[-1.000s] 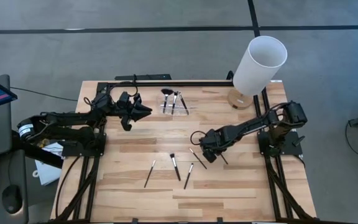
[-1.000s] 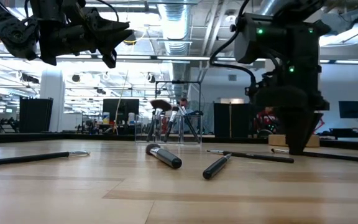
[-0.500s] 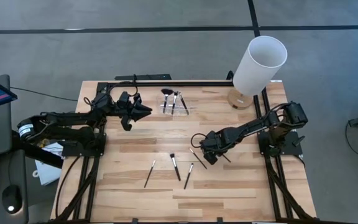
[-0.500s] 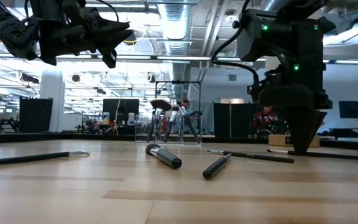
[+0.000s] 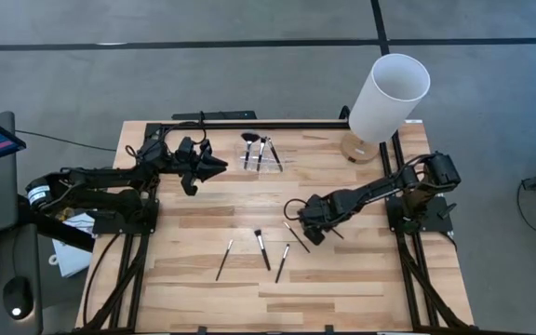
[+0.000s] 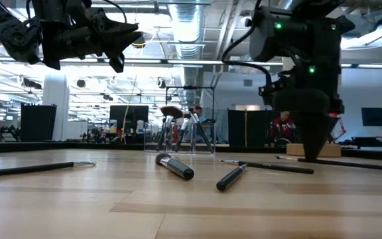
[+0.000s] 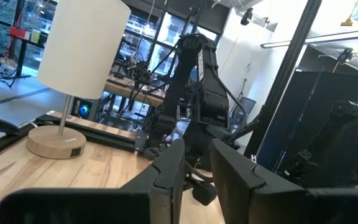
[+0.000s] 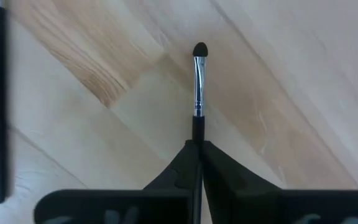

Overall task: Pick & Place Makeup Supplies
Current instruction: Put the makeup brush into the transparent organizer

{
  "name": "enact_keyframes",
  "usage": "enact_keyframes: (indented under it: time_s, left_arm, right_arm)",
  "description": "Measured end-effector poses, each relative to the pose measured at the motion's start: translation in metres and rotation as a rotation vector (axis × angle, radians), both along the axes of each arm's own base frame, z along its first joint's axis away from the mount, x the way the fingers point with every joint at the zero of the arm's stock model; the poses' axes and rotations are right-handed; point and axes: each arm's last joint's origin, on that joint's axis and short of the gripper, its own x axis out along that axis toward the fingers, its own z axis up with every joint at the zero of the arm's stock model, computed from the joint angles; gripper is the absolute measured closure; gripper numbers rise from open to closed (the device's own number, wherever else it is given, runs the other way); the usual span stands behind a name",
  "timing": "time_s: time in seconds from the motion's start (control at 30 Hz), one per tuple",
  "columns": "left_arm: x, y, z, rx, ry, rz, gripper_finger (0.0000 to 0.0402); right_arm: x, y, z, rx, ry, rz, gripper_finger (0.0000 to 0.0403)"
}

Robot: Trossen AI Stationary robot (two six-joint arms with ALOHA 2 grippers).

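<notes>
1. Pale wooden planks make up the table (image 5: pixel 203 288), framed by dark rails, with a tall white cylinder (image 5: pixel 389 96) on a round wooden base at its far right corner.
2. Right gripper (image 5: pixel 307 233) is down at the table surface just right of centre, its fingers (image 8: pixel 176 177) pressed together on the black handle of a slim brush (image 8: pixel 198 81); the silver ferrule and small dark tip stick out ahead of the jaws, lying over the wood.
3. Left gripper (image 5: pixel 214 167) hangs above the far left part of the table, near a small clear holder (image 5: pixel 266 158) that already has a few brushes standing in it. Its fingers (image 7: pixel 166 174) stand slightly apart with nothing between them.
4. Four more brushes lie loose near the middle front: a long thin one (image 5: pixel 223 260), one with a fuller head (image 5: pixel 261 247), a short one (image 5: pixel 282 263), and another (image 5: pixel 295 235) just beside the right gripper.
5. Handling judgement: these brushes look very light and stiff, with thin, smooth round handles that could roll or pivot in a pinch.
6. Best hold is on the handle close behind the ferrule or near mid-length, never on the soft bristles, which would crush and give no grip.
7. Held near one end, as now, the brush may swing when lifted, so a slow raise seems wise.
</notes>
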Motion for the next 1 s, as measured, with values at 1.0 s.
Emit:
enact_keyframes:
  time_s: [1.0]
  left_arm:
    - [0.000, 0.000, 0.000, 0.000, 0.000, 0.000, 0.0325]
  right_arm:
    - [-0.007, -0.024, 0.005, -0.091, 0.138, 0.063, 0.0369]
